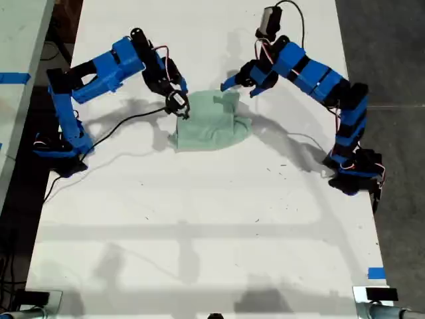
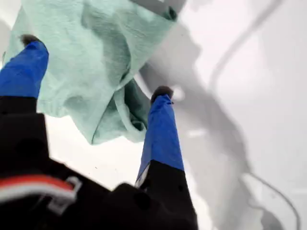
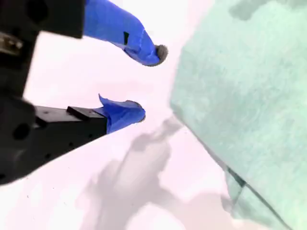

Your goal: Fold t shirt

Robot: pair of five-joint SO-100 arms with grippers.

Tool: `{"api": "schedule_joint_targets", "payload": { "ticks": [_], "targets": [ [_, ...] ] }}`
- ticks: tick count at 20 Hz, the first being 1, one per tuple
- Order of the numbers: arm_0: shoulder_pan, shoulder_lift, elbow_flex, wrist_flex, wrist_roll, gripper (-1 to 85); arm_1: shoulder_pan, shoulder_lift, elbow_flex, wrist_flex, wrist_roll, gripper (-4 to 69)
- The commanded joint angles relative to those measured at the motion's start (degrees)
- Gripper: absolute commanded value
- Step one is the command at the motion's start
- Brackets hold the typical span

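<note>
The shirt (image 1: 211, 121) lies bunched on the table (image 1: 199, 219), partly folded. My first tool (image 2: 96, 67) spreads open over its edge to grab a fold, while my second tool (image 3: 148, 81) waits open just beside the cloth.

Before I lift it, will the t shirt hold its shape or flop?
Likely floppy: the t shirt lies crumpled in soft folds, one hem curling loose. Probably light too, so a push may bunch it rather than slide it flat.

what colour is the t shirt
Pale mint green, plain; the t shirt shows best in the first wrist view.
</note>
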Motion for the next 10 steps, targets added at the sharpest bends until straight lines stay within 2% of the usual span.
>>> {"api": "schedule_joint_targets", "payload": {
  "ticks": [1, 2, 3, 5, 7, 9, 10],
  "targets": [
    [-4.13, 11.87, 2.72, 0.44, 5.36, 7.0, 2.64, 11.69, -0.44, 3.43, -3.34, 41.4],
    [-3.16, 16.7, 4.57, 0.53, 5.98, -0.1, 2.81, 16.87, 3.6, 3.69, -3.96, 10.6],
    [-0.18, 23.55, 6.5, 0.53, 5.27, -0.1, 2.29, 24.52, 10.02, 3.78, -3.25, -1.7],
    [12.39, 38.58, 9.67, 0.53, 1.32, -0.1, -3.16, 43.51, 23.91, 3.6, -0.88, -1.5],
    [28.3, 49.57, 15.12, -0.09, -6.42, -0.1, -13.89, 61.88, 37.35, 2.9, 4.83, -1.3],
    [39.46, 55.28, 24.26, -1.67, -10.9, -0.1, -27.42, 74.62, 50.54, -0.53, 13.27, -1.3],
    [43.42, 60.03, 31.73, -6.06, -11.25, -0.1, -33.05, 80.07, 58.27, -3.69, 16.87, -1.3]
  ]
}}
